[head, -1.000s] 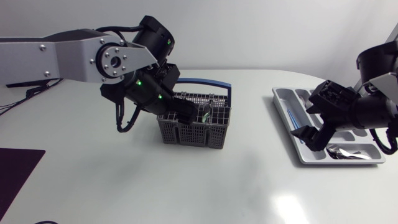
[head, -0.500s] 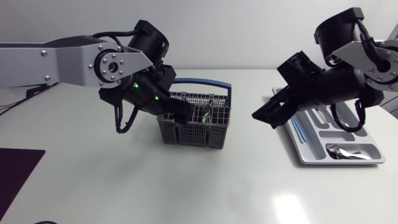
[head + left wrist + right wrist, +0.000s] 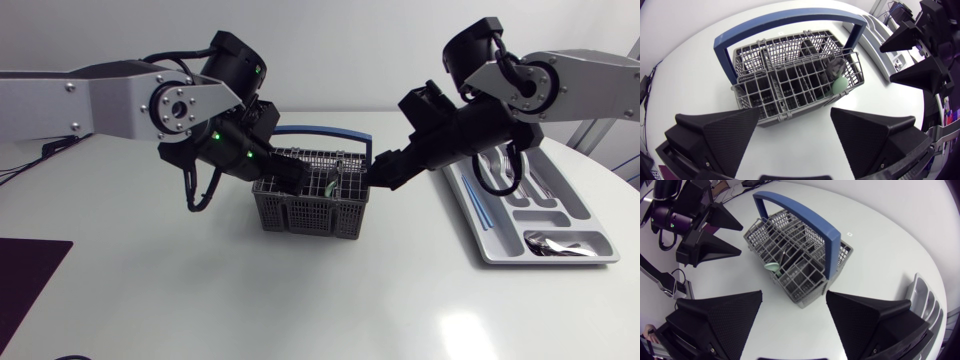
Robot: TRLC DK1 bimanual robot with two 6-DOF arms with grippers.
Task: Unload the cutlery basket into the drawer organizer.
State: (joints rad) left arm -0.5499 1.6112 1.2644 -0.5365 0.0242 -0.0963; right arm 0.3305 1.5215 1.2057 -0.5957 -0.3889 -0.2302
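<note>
The grey cutlery basket (image 3: 310, 212) is set on the white table (image 3: 300, 300), apart from the drawer organizer (image 3: 540, 260), and a pale green utensil (image 3: 839, 84) is seen in one compartment. The left gripper (image 3: 795, 125) is held over one end of the basket and the right gripper (image 3: 794, 297) near the other, both with fingers spread wide and nothing pinched.

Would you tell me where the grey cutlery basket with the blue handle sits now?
Head view: the basket stands mid-table between the left gripper and right gripper, left of the grey drawer organizer.
</note>
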